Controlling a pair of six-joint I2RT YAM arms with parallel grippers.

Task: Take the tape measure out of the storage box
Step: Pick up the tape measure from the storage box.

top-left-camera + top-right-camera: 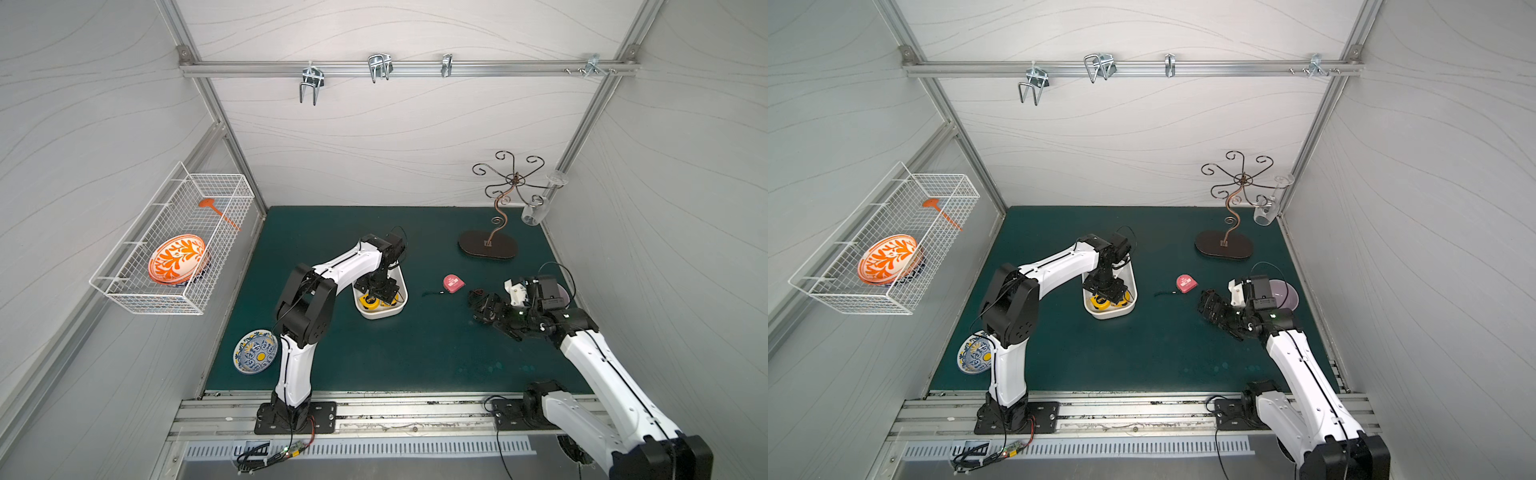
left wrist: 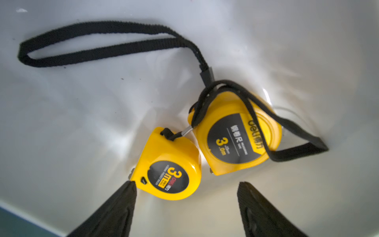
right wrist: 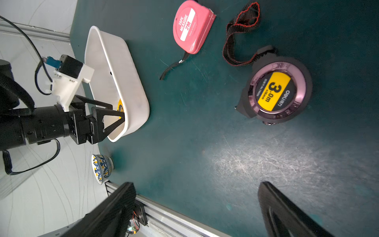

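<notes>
Green mat (image 1: 415, 353) | left gripper (image 2: 187, 184) in storage box (image 2: 82, 102), fingers (image 2: 123, 201) parted, one touching small yellow tape measure (image 2: 168, 166), larger yellow tape measure (image 2: 235, 133) beyond | right gripper (image 3: 196, 184) wide, empty

light: bright, even in both top views | glare: white streaks on box (image 2: 82, 123) floor, sheen on scuffed mat (image 3: 256, 160) | shadows: soft, faint | blur: L fingers (image 2: 114, 215) soft, close-up | distort: walls (image 1: 83, 124) bow at top-view edges

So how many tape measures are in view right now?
4: smaller yellow tape measure and larger yellow tape measure in the storage box; pink tape measure and black round tape measure on the green mat. More may hide in the box.
</notes>
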